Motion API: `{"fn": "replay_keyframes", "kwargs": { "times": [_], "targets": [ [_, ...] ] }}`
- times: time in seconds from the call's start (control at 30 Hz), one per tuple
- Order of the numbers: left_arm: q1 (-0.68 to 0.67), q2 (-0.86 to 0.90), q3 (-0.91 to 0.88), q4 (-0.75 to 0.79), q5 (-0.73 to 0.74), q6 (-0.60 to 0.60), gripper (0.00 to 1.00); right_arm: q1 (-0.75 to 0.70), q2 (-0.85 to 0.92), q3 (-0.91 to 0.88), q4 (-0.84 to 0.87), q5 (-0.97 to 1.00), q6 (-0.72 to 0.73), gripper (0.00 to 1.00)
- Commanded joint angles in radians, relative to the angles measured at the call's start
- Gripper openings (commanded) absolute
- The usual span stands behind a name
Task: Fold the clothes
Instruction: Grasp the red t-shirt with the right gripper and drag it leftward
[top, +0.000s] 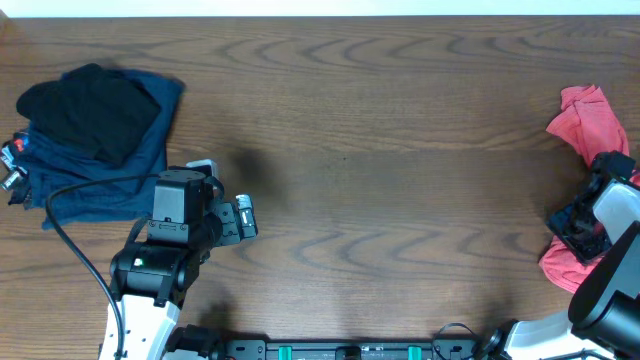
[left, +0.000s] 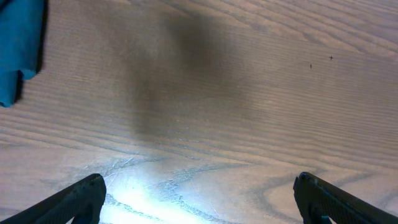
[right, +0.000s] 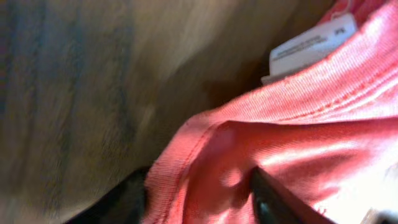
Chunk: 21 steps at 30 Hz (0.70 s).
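Observation:
The coral-red T-shirt (top: 592, 120) lies bunched at the table's far right edge, partly hidden under my right arm. My right gripper (top: 578, 228) sits on its lower part. In the right wrist view, a fold of the T-shirt (right: 298, 124) near its collar fills the gap between the two fingers of the right gripper (right: 199, 199), and the white neck tag (right: 311, 46) shows above. The chest lettering is hidden. My left gripper (top: 246, 218) is open and empty over bare wood at the lower left; the left wrist view shows it (left: 199, 199) with its fingers wide apart.
A pile of navy blue folded garments (top: 110, 170) with a black garment (top: 90, 110) on top lies at the left; its blue corner shows in the left wrist view (left: 18, 37). A black cable runs by the left arm. The wooden table (top: 400, 150) spans the view.

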Motion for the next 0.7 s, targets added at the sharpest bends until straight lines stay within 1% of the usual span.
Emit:
{"fn": "replay_keyframes", "kwargs": {
  "times": [0.0, 0.07, 0.1, 0.23, 0.37, 0.43, 0.47, 0.53, 0.6, 0.67],
  "targets": [
    [-0.003, -0.001, 0.022, -0.002, 0.011, -0.002, 0.98, -0.006, 0.006, 0.002, 0.0, -0.011, -0.02, 0.4],
    [-0.003, -0.001, 0.022, -0.002, 0.01, -0.002, 0.98, -0.006, 0.006, 0.002, -0.002, -0.034, -0.05, 0.17],
    [-0.003, -0.001, 0.022, -0.002, 0.01, -0.002, 0.98, -0.006, 0.006, 0.002, -0.005, -0.044, -0.064, 0.02],
    [-0.003, -0.001, 0.022, -0.002, 0.011, -0.002, 0.98, -0.002, 0.005, 0.005, -0.014, -0.168, -0.132, 0.01],
    [-0.003, -0.001, 0.022, 0.002, 0.01, -0.002, 0.98, 0.03, -0.016, 0.03, -0.017, -0.46, -0.285, 0.01],
    [-0.003, -0.001, 0.022, 0.005, 0.01, -0.002, 0.98, 0.076, -0.051, 0.054, -0.023, -0.641, -0.396, 0.01],
    [-0.003, -0.001, 0.022, 0.005, 0.01, -0.002, 0.98, 0.091, -0.063, 0.058, -0.024, -0.683, -0.419, 0.01],
    [-0.003, -0.001, 0.022, 0.006, 0.01, -0.002, 0.98, 0.16, -0.107, 0.075, -0.021, -0.832, -0.526, 0.01],
    [-0.003, -0.001, 0.022, 0.006, 0.01, -0.002, 0.98, 0.257, -0.148, 0.092, -0.021, -0.94, -0.628, 0.01],
    [-0.003, -0.001, 0.022, 0.006, 0.01, -0.002, 0.98, 0.385, -0.182, 0.1, -0.005, -0.971, -0.708, 0.02]
  ]
}}
